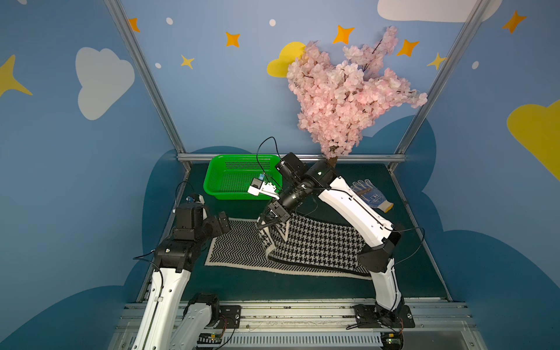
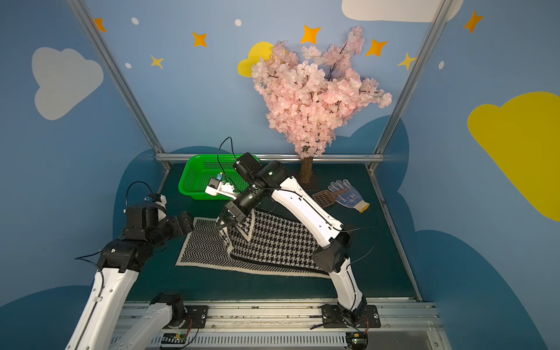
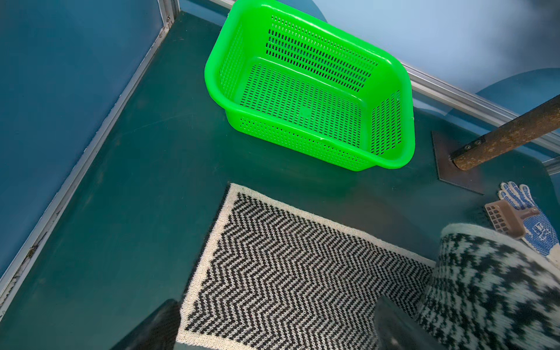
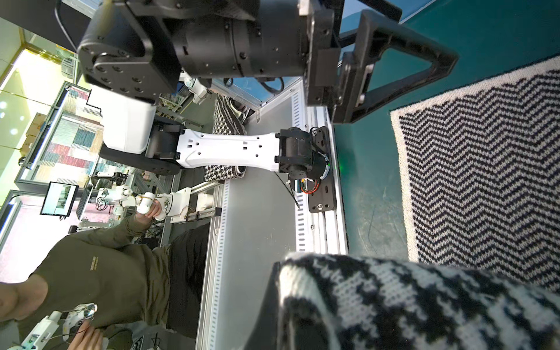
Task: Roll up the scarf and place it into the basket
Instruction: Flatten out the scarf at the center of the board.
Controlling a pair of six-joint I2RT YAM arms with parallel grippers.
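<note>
- Filling the foreground of the right wrist view: a raised houndstooth fold of the scarf [image 4: 409, 303], being pinched by the right gripper [image 1: 263, 225], fingers pressing together on the cloth.
- Holding that fold up off the flat layer below, with cream edging showing along the lifted corner in both top views.
- Hovering at the scarf's left end with the left gripper [image 1: 223, 223], fingers [image 3: 157, 327] spreading wide on either side of the herringbone corner; whether touching the cloth or not, cannot tell.
- Lying mostly flat on the dark green table [image 1: 242, 285] — herringbone side up at the left, houndstooth side folded over on the right and passing under the right arm [image 1: 348, 203].
- Sitting behind the scarf, near but apart from it, toward the back left: the green basket [image 1: 209, 181], upright, with the right arm's wrist camera [image 1: 257, 185] hanging over its front rim in both top views.
- Resting well to the right of the basket: a blue-dotted white glove [image 1: 374, 195], with the handle of a brown slotted scoop [image 2: 323, 198] lying across it.
- Standing at the back edge, between basket and glove — a pink blossom tree [image 1: 348, 91].
</note>
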